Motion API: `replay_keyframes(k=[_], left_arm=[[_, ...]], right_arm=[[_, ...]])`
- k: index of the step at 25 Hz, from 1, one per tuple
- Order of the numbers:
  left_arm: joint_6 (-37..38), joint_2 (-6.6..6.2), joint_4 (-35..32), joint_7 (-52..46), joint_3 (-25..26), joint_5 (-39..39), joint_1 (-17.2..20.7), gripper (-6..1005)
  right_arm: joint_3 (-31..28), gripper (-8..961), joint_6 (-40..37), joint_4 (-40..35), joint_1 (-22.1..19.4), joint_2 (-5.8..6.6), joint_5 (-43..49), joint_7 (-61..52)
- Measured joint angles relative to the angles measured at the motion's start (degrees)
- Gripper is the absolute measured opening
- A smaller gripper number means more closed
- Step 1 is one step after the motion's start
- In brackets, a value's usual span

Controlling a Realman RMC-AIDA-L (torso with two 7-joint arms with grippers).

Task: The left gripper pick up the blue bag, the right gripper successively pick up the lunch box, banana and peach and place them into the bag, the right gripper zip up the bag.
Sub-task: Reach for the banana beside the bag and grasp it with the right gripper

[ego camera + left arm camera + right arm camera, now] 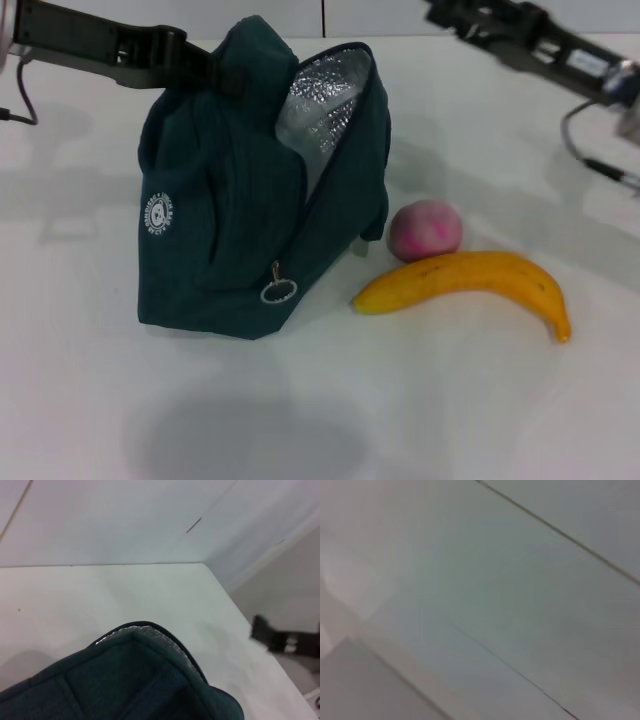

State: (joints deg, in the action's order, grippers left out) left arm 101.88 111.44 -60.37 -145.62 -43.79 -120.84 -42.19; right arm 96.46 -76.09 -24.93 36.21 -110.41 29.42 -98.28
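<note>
The blue bag (pixel 250 220) stood nearest on the white table (pixel 400 400), its mouth gaping so the silver foil lining (pixel 325 100) showed, the ring zipper pull (pixel 279 291) hanging low at its front beside the round white logo (pixel 159 214). The left claw (pixel 222 72) reached in from the left and was clenched on the bag's top edge, holding it upright. Just right of the bag lay the peach (pixel 425 229), touching the banana (pixel 470 280) that curved in front of it. The right claw (pixel 440 15) hung raised at the far right, well apart from everything; whether it was released or clenched could not be told.
</note>
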Motion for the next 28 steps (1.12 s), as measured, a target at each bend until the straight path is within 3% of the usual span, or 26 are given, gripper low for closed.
replay_keyframes(k=[4, 6, 8, 11, 13, 16, 18, 21, 24, 28], left_arm=[[-0.1, -0.01, 0.0, 0.4, 0.0, 0.0, 0.0, 35], [0.0, -0.01, 0.0, 0.3, 0.0, 0.0, 0.1, 35], [0.0, -0.01, 0.0, 0.3, 0.0, 0.0, 0.2, 35], [0.1, 0.00, -0.1, 0.3, 0.0, 0.3, 0.6, 36], [0.1, 0.01, -0.1, 0.3, 0.0, 0.6, 0.7, 36], [0.1, 0.01, -0.1, 0.3, 0.0, 0.7, 0.6, 36], [0.1, 0.06, -0.1, 0.3, 0.0, 0.7, 0.6, 36], [0.1, 0.31, -0.1, 0.3, -0.1, 0.7, 0.5, 37], [0.1, 0.56, -0.1, 0.4, -0.2, 0.7, 0.4, 37], [0.1, 0.66, -0.1, 0.4, -0.1, 0.7, 0.5, 37]], right_arm=[[-5.5, 761, -1.6, -7.8, -2.3, 5.72, 12.3, -0.8], [-9.0, 852, -1.2, -13.6, -3.7, 7.66, 20.9, -3.7], [-16.7, 858, -1.1, -24.6, -5.2, 9.08, 36.9, -11.4], [-26.5, 866, -6.3, -37.4, -4.9, 7.85, 59.6, -22.6], [-31.0, 869, -12.2, -43.0, -3.2, 6.83, 69.9, -27.9], [-34.8, 869, -24.6, -49.1, 3.2, 6.14, 85.4, -33.8], [-34.3, 868, -30.0, -50.5, 6.8, 5.61, 91.9, -34.3], [-31.8, 868, -34.3, -51.2, 10.1, 3.64, 99.5, -32.4], [-28.9, 862, -34.4, -50.8, 11.6, 1.69, 104.4, -30.4], [-24.6, 848, -31.4, -49.5, 12.3, -1.93, 111.4, -28.2]])
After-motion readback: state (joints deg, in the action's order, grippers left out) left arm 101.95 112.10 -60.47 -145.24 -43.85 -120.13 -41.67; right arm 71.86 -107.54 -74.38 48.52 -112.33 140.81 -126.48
